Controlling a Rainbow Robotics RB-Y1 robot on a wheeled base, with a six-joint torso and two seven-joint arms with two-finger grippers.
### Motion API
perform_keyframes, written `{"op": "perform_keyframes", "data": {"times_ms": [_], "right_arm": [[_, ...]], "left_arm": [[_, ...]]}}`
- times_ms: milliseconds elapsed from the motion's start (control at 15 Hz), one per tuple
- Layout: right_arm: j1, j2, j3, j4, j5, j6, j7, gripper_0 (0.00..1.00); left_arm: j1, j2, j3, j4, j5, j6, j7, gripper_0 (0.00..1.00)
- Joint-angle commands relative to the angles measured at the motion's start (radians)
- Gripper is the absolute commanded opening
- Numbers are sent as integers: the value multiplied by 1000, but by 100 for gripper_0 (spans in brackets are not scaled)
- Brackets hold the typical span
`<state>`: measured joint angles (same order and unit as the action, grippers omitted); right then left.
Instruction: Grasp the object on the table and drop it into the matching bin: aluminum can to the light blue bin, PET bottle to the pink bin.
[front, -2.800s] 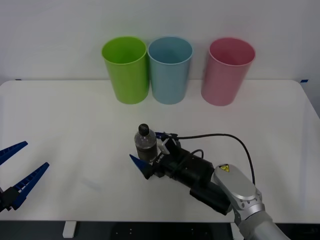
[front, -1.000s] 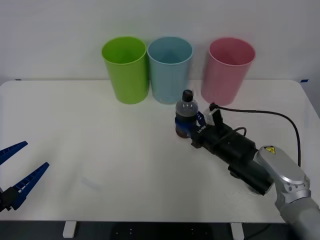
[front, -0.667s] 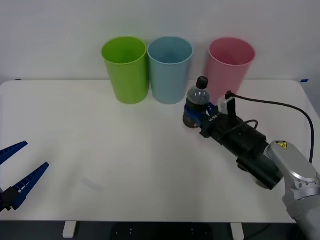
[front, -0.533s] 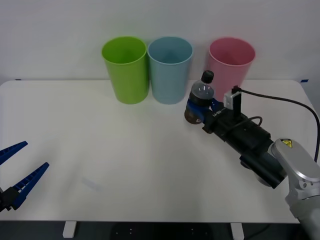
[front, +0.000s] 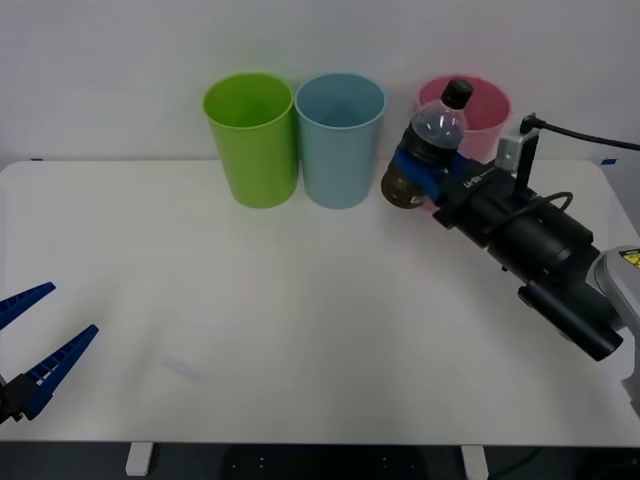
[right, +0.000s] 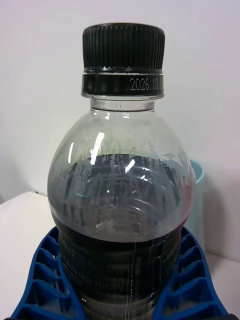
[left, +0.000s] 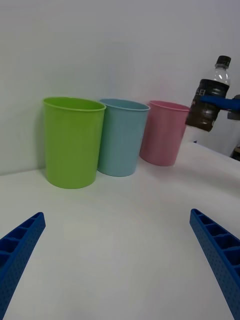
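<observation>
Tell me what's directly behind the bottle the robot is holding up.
The pink bin stands behind the PET bottle, which the right gripper holds tilted. The bottle covers the bin's left side.

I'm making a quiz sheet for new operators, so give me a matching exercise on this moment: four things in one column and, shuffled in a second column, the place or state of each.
Things:
1. PET bottle
2. right tool
3. left tool
4. lime green bin

Places or states:
A. open, high over the table's near left corner
B. leftmost of the three bins, beside the light blue bin
C. held off the table, tilted, cap near the rim of the pink bin
D. shut around a dark label

Pairs: 1-C, 2-D, 3-A, 4-B
</observation>
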<state>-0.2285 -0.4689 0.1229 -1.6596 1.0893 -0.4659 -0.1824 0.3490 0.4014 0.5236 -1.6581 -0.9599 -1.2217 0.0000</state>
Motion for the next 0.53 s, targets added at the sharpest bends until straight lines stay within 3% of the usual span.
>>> {"op": "perform_keyframes", "data": {"times_ms": [67,533], "right_arm": [[-5,-50,-19,-48,1,0,-78,0],[-101,-175,-68,-60,1,7,-304,0]], "left_arm": [[0,0,0,0,0,0,0,100],[0,0,0,0,0,0,0,100]]}}
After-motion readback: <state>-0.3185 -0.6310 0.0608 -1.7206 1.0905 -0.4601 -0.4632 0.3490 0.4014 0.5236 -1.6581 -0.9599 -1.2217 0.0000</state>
